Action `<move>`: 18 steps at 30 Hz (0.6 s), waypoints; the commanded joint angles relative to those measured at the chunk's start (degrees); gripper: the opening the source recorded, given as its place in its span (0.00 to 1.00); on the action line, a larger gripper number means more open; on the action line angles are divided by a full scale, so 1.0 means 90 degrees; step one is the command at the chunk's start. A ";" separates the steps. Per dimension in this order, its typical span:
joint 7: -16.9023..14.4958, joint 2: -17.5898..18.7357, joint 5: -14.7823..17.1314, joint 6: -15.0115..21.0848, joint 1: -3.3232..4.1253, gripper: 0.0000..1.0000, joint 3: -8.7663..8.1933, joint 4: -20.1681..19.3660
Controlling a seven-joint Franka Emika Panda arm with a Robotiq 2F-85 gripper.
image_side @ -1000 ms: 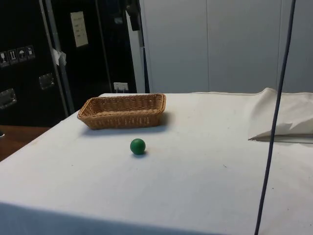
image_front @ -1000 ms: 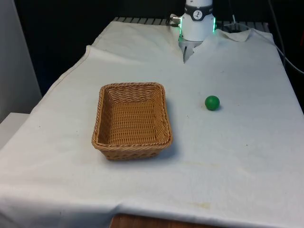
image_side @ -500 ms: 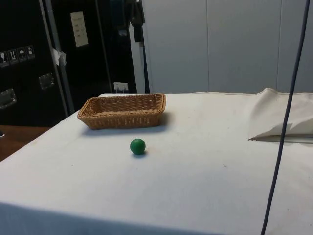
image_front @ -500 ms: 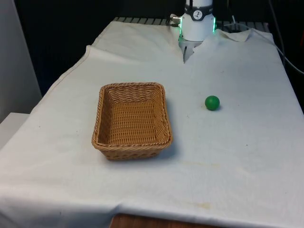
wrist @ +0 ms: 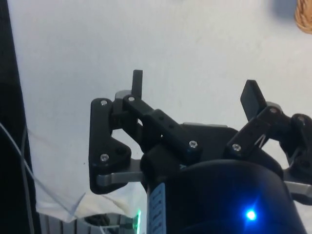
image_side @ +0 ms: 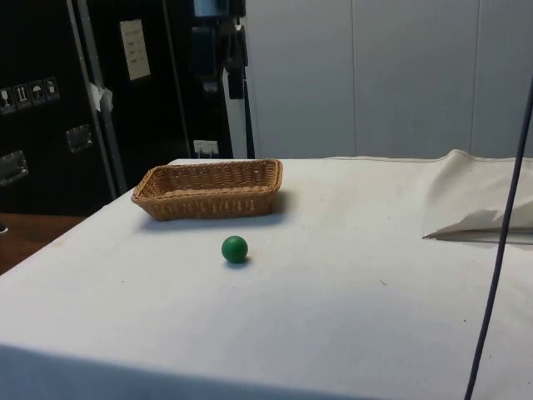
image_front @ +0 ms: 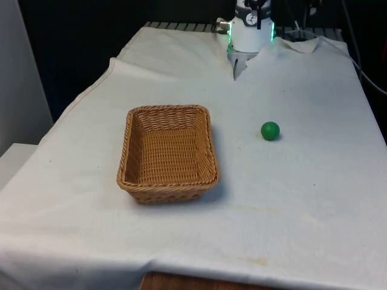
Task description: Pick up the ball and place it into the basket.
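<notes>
In the front view, the green ball (image_front: 270, 130) sits alone on the white cloth of the bench (image_front: 302, 199), toward the front view's right and well apart from everything else. The wicker basket (image_front: 169, 154) stands to the front view's left of it, open side up and with nothing inside. The robot's white base (image_front: 251, 33) is at the far end of the bench.

In the side view, the ball (image_side: 235, 248) rests nearer the camera than the basket (image_side: 210, 188), with bare cloth between them. Part of the dark claw assembly (image_side: 218, 50) hangs high above the bench, over the far side near the basket, far above the ball. A dark cable (image_side: 500, 242) hangs across the picture's right edge.

In the wrist view, the claw (wrist: 195, 92) is spread wide with nothing between its two fingers (wrist: 138, 83), and plain cloth lies beneath it. A sliver of the basket's rim (wrist: 304, 14) shows at a corner.

The ball looks small, smooth and light, probably hard or firm rubber, so it should roll at a slight nudge. The sound hold would be across its widest part, the fingers coming straight down on either side and closing evenly, low enough that the ball is not squeezed out upward. The pickup has not begun; the claw must first travel over and descend.
</notes>
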 commanded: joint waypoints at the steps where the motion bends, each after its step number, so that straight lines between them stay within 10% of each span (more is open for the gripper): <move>1: 0.0045 0.0006 0.0013 0.0146 0.0013 1.00 0.0019 -0.0064; 18: -0.0013 0.0605 0.0388 0.1140 0.0006 1.00 0.0267 -0.0458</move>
